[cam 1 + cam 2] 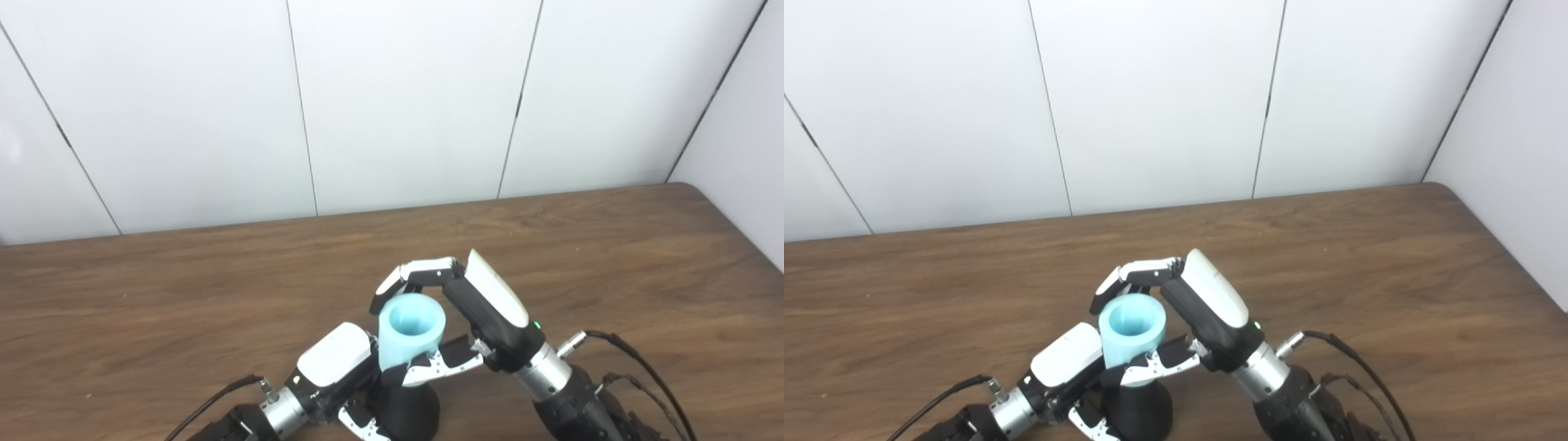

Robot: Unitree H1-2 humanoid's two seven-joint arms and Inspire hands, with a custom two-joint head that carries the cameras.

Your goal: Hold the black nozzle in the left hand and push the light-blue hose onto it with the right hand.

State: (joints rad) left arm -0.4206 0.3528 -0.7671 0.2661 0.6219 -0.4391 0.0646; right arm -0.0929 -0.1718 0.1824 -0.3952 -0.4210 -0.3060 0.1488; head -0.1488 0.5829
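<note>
**Hands at the join: hose on nozzle, near edge of worktop**

Left hand (334,364): low at the near edge of the worktop (184,294), fingers wrapped around the black nozzle (407,410), holding it upright with its flared base down.

Right hand (484,306): reaches in from the right, fingers curled over the far side of the light-blue hose (409,335) and thumb pressed to its near side, clasping it.

Light-blue hose: short, wide tube, open mouth facing up, lower end sitting over the top of the nozzle. How deep it is seated cannot be told; the thumb covers the joint.

Step in hand, by judgement: the push-on itself, begun, possibly near complete.

Next move calls for: downward pressure along the nozzle's axis from the right hand, with the left bracing so the base does not tip or slide.
</note>
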